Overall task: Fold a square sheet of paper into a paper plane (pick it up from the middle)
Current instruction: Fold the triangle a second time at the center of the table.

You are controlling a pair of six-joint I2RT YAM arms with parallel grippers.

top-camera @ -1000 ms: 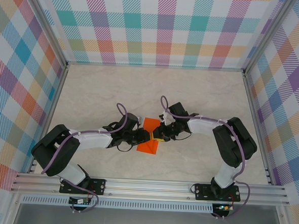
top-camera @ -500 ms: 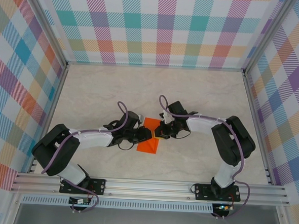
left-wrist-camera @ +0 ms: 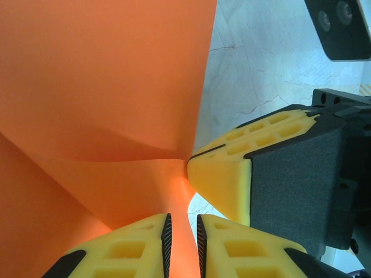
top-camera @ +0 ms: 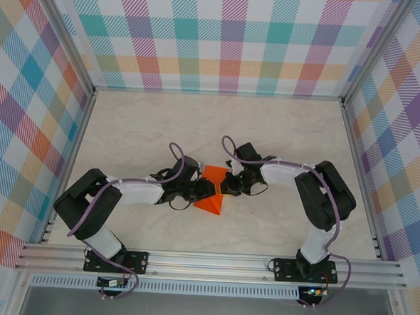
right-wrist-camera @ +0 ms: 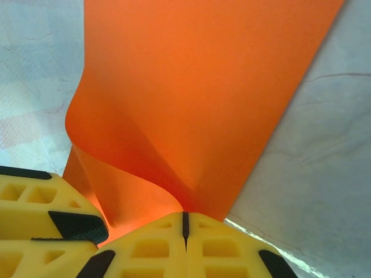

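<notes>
From above, the paper (top-camera: pixel 208 204) lies mid-tabletop (top-camera: pixel 290 134) as a small creased orange shape. The left claw (top-camera: pixel 199 192) is at its left edge and the right claw (top-camera: pixel 226 186) at its right edge, both low over it. In the left wrist view, the left claw's pads are partly open around a lifted ridge of paper, and the right claw's yellow finger touches the paper just right of that ridge. In the right wrist view, the right claw is clamped on the paper, which curls up from the seam between its pads and bulges to the left of the pinch. This looks like a fold being formed along the paper's middle. Both claws should grip firmly and travel together so the ridge runs straight. The pull should be gentle, since thin paper tears or creases crooked if one claw leads.
</notes>
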